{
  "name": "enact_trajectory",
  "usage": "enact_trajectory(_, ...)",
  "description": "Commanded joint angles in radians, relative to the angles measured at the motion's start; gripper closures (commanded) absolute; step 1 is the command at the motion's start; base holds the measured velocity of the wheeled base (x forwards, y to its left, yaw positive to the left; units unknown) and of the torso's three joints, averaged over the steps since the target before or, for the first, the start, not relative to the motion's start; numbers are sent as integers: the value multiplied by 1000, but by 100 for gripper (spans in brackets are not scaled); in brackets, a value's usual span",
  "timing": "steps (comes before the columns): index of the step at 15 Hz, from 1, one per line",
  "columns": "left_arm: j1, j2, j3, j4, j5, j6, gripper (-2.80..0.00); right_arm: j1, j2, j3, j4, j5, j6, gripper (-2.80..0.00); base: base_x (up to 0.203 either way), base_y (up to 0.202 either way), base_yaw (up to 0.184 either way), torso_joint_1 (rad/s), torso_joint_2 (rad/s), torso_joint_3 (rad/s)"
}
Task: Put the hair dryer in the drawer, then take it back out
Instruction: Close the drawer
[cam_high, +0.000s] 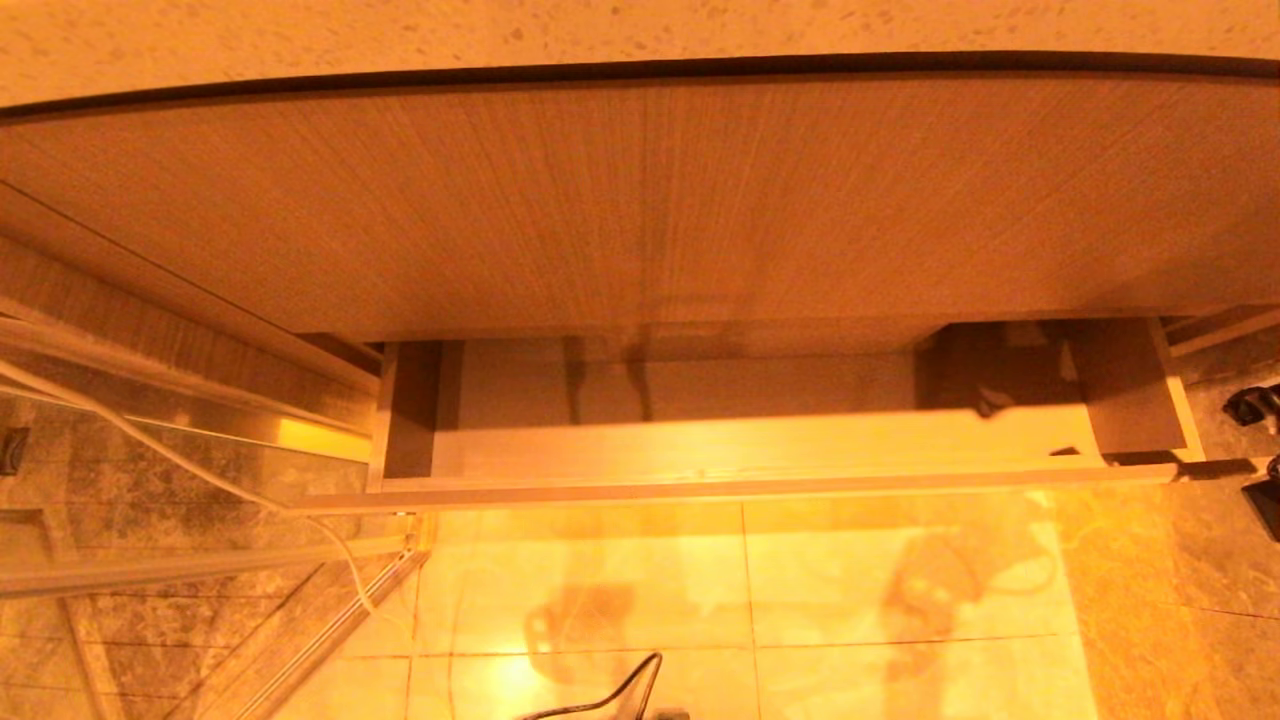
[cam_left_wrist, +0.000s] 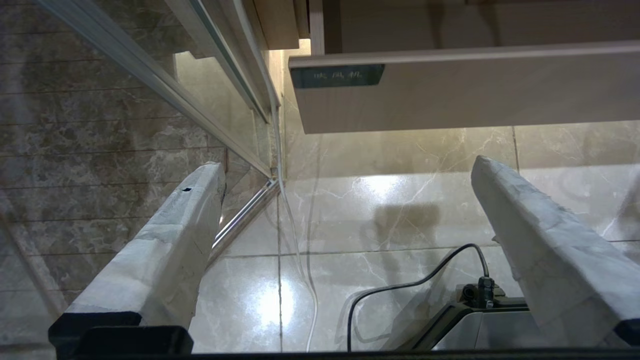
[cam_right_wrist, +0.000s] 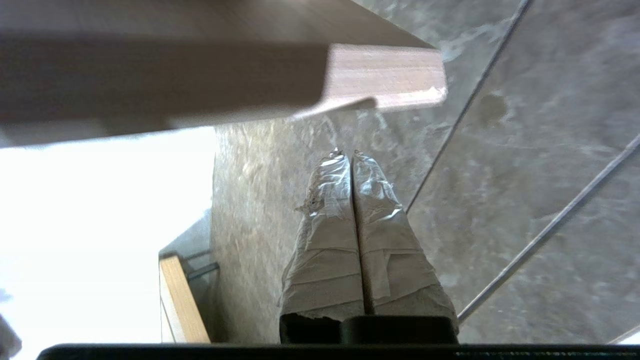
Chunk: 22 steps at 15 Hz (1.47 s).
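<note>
The drawer (cam_high: 740, 487) is pulled out below the wood-grain front panel (cam_high: 640, 200), and its pale floor (cam_high: 700, 390) looks bare. The hair dryer is not in any view. My left gripper (cam_left_wrist: 347, 165) hangs open over the floor tiles, below and in front of the drawer's front board (cam_left_wrist: 450, 90), with nothing between its taped fingers (cam_left_wrist: 170, 235). My right gripper (cam_right_wrist: 351, 155) is shut and empty, just off the right end of the drawer front (cam_right_wrist: 385, 75). Dark parts of the right arm (cam_high: 1262, 500) show at the right edge of the head view.
A glass partition with a metal frame (cam_high: 200, 430) stands at the left, and a white cord (cam_high: 200, 470) runs down along it. Glossy tiles (cam_high: 750, 580) lie under the drawer. A black cable (cam_left_wrist: 400, 287) and part of the robot's body (cam_left_wrist: 480, 320) sit below the left gripper.
</note>
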Motion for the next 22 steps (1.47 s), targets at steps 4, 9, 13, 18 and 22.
enact_trajectory(4, 0, 0, 0, 0, 0, 0, -280, -1, -19, 14, -7, 1, -3, 0, 0, 0, 0, 0, 0, 0)
enact_trajectory(9, 0, 0, 0, 0, 0, 0, -280, -1, 4, 54, 10, 1, -3, 0, 0, 0, 0, 0, 0, 0)
enact_trajectory(13, 0, 0, 0, 0, 0, 0, -280, 1, 33, 55, -67, 1, 1, 0, 0, 0, 0, 0, 0, 0)
enact_trajectory(18, 0, 0, 0, 0, 0, 0, -280, 3, 85, 37, -173, 1, 0, 0, 0, 0, 0, 0, 0, 0)
enact_trajectory(22, 0, 0, 0, 0, 0, 0, -280, 12, 97, 14, -222, 16, -5, 0, 0, 0, 0, 0, 0, 0)
